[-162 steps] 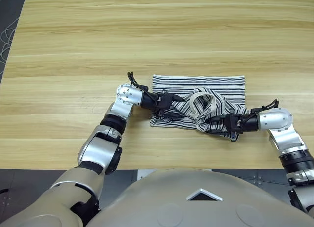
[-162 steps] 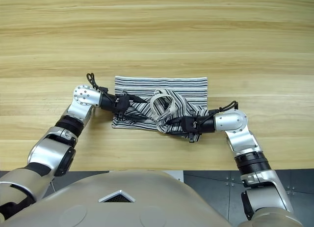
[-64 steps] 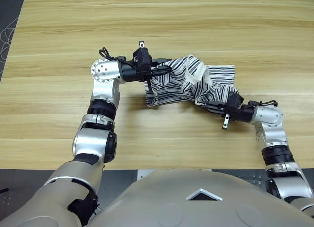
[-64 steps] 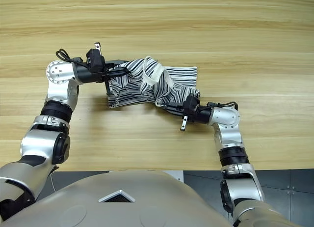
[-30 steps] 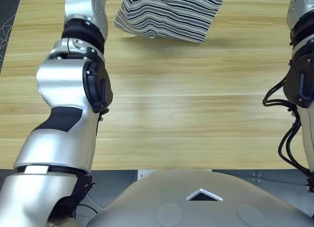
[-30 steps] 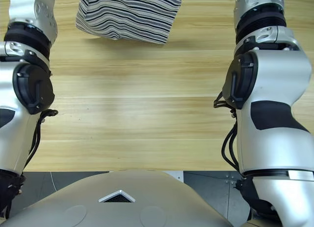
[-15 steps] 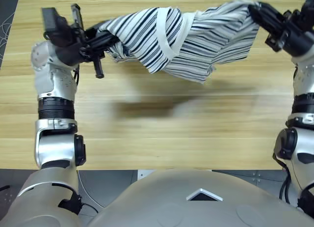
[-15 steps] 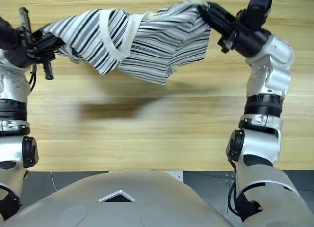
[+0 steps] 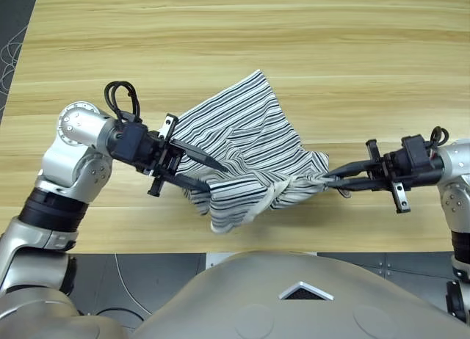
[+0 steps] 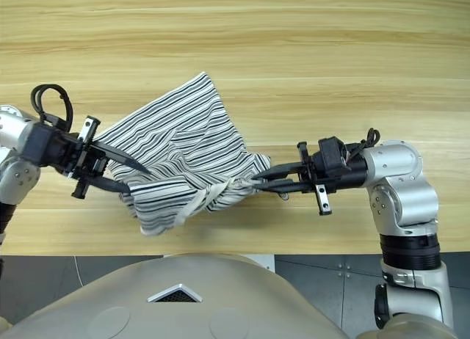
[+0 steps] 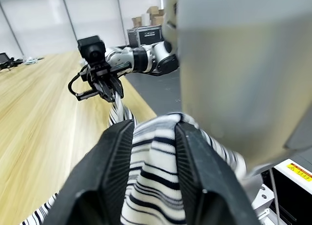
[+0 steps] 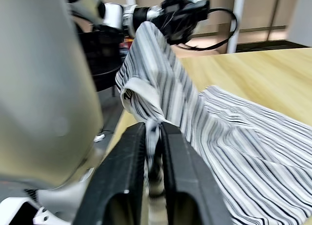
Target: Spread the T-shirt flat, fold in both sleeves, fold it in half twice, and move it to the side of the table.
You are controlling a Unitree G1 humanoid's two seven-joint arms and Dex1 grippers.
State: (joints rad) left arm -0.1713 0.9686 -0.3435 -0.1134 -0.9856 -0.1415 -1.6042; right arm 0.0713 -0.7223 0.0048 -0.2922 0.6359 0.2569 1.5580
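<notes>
Settling from mid-air onto the near edge of the pale wooden table [image 9: 220, 45]: the crumpled black-and-white striped fabric T-shirt [image 9: 242, 152], far corner flat. Being pinched by the left gripper [image 9: 211, 175], fingers part-spread around a thick bunch, and the right gripper [image 9: 330, 180], nearly closed.

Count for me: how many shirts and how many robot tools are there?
T-shirt: 1
Tools: 2 (left tool, right tool, both gripping the shirt)
Total: 3
</notes>
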